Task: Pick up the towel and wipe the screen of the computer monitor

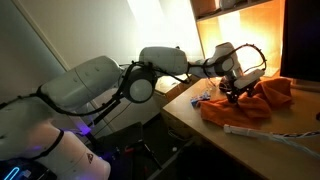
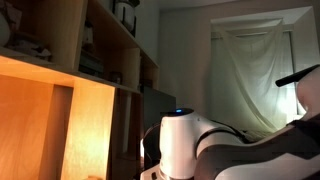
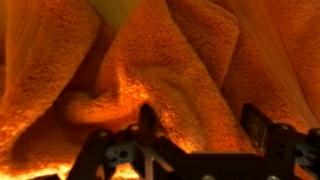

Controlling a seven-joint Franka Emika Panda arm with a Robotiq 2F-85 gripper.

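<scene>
Hangs over the crumpled orange towel [image 1: 262, 100] on the wooden desk [image 1: 195, 125], with the gripper [image 3: 200, 118] spread wide, both fingers [image 3: 148, 118] close to the folds, pinching nothing.

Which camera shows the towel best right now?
Wrist view: the orange towel fills the frame, folds clear, just beyond the open gripper. In an exterior view the towel lies whole but small on the desk; it appears nowhere else.

Dim room: a pale wall [image 1: 70, 30] behind a wooden desk [image 1: 200, 135], seen at its front corner. In an exterior view, wooden shelving [image 2: 100, 60] glows warm orange, and a pale curtain [image 2: 250, 80] covers 1 backlit window.
</scene>
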